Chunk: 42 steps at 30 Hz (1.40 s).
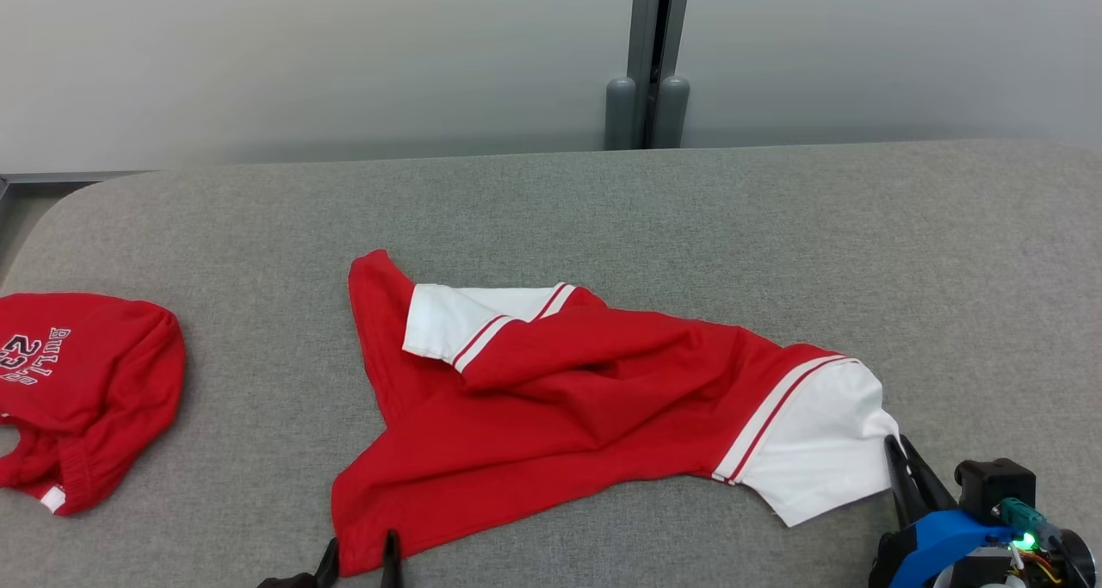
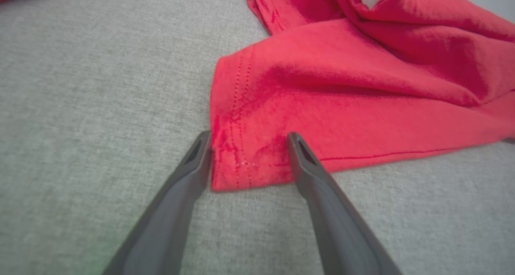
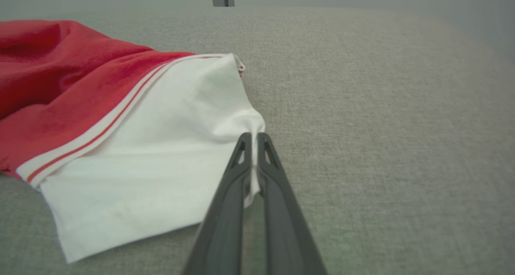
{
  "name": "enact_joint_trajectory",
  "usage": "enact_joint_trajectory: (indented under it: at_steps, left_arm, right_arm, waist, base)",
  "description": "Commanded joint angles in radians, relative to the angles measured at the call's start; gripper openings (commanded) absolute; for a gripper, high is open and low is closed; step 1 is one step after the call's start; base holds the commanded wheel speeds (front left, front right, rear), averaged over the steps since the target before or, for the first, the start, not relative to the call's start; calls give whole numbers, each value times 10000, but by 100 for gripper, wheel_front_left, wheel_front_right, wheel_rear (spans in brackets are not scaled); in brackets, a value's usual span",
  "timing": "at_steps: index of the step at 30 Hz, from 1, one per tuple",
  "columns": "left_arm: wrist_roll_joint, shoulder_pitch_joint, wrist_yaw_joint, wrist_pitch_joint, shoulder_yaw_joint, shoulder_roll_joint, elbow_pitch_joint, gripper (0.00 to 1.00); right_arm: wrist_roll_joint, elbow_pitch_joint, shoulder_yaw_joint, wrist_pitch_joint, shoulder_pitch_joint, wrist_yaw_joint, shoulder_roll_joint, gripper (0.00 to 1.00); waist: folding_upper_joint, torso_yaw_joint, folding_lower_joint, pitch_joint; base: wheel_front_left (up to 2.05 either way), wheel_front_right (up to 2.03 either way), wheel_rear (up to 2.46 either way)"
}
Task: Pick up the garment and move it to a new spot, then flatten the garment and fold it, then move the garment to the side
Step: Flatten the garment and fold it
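Right gripper [image 3: 254, 137]: fingers pressed together on the outer edge of the white sleeve [image 3: 153, 154]. A fold of white cloth shows between them, so we read this as a pinch.

Left gripper [image 2: 249, 140]: fingers spread, one on either side of the red hem corner [image 2: 241, 168], tips low at the cloth, nothing clamped. We cannot tell whether the tips touch the grey padded surface [image 1: 775, 226].

Outward: the garment [image 1: 551, 399] lies crumpled near the front middle of the surface, between the two grippers. Its long axis runs across the head view, from the hem corner at the near left to the sleeve at the near right, so each arm sits at its own end. A second red garment [image 1: 77, 381] lies well apart at the far left.

Judgement: the next move turns on the left gripper closing on the corner straight ahead of it. We expect both ends can then be lifted and drawn apart along that axis.
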Motion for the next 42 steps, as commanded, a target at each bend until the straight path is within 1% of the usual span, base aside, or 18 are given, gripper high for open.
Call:
enact_joint_trajectory:
  at_steps: [1, 3, 4, 5, 6, 8, 10, 14, 18, 22, 26, 28, 30, 33, 36, 39, 42]
  left_arm:
    - [-72, 103, 84, 88, -100, -10, 230, 100]
    - [-97, 49, 111, 91, -201, -10, 351, 100]
    - [-63, 26, 101, 95, -256, -15, 466, 92]
    - [-70, -4, 66, 114, -301, -19, 580, 31]
    - [-107, -32, -3, 123, -356, -19, 678, 0]
    - [-149, -152, -102, 121, -421, -52, 701, 0]
    - [-89, -309, -146, 92, -312, -30, 445, 0]
    - [223, -624, -283, 36, 223, 0, -742, 0]
    - [894, -1069, -561, 36, 775, 70, -2208, 0]
    - [1484, -2118, -840, 39, 1009, 576, -3484, 0]
    - [1791, -3542, -959, 37, 1018, 1438, -4353, 0]
    - [1843, -4211, -985, 69, 947, 1879, -4654, 0]
    - [1840, -4916, -1009, 328, 853, 2285, -4987, 0]
    - [1641, -5871, -992, 932, 730, 2738, -5390, 0]
    - [1378, -6613, -996, 1658, 632, 2956, -5397, 0]
    - [1104, -7183, -999, 2230, 537, 2924, -5138, 0]
    - [989, -7737, -973, 2477, 439, 2774, -4749, 0]
  right_arm:
    - [70, -57, 6, -5, 105, -10, -7, 0]
    - [90, -120, 29, -5, 82, -10, 5, 0]
    - [106, -168, 42, -5, 66, -10, 9, 0]
    - [146, -233, 63, -5, 60, -8, 16, 0]
    - [179, -310, 86, -5, 57, -8, 20, 0]
    - [313, -525, 182, -5, 38, -7, 51, 0]
    - [521, -884, 310, -5, 32, -7, 82, 0]
    - [1402, -1927, 671, -5, -24, -7, 150, 0]
    - [2679, -3300, 882, -8, -390, -7, -46, 0]
    - [3876, -4638, 856, -19, -1198, -5, -444, 0]
    - [4661, -5765, 776, -18, -2437, -5, -962, 0]
    - [4900, -6215, 884, -18, -3097, -5, -1284, 0]
    - [5083, -6546, 1074, -18, -3817, -5, -1632, 0]
    - [5236, -6612, 1422, 102, -4894, -5, -2180, 0]
    - [5145, -6339, 1761, 376, -5926, -5, -2603, 0]
    - [5133, -5672, 2007, 603, -6839, -5, -2736, 0]
    - [5013, -4810, 2287, 643, -7663, -5, -2804, 0]
  waist:
    - [0, 28, 0, -12]
    - [0, 49, 0, -27]
    - [0, 58, 0, -31]
    - [0, 64, 0, -35]
    - [0, 66, 0, -44]
    - [0, 66, 0, -79]
    - [0, 57, 0, -140]
    - [0, 33, 0, -339]
    - [0, 7, 0, -629]
    - [0, -47, 0, -857]
    - [0, -140, 0, -1016]
    - [0, -188, 0, -1061]
    - [0, -231, 0, -1061]
    - [0, -256, 0, -993]
    - [0, -258, 0, -782]
    - [0, -267, 0, -378]
    - [0, -269, 0, 190]
  base:
    - [0, 0, 0]
    - [0, 0, 0]
    - [0, 0, 0]
    - [0, 0, 0]
    - [0, 0, 0]
    - [0, 0, 0]
    - [0, 0, 0]
    - [0, 0, 0]
    - [0, 0, 0]
    - [0, 0, 0]
    - [0, 0, 0]
    - [0, 0, 0]
    - [0, 0, 0]
    - [0, 0, 0]
    - [0, 0, 0]
    - [0, 0, 0]
    - [0, 0, 0]
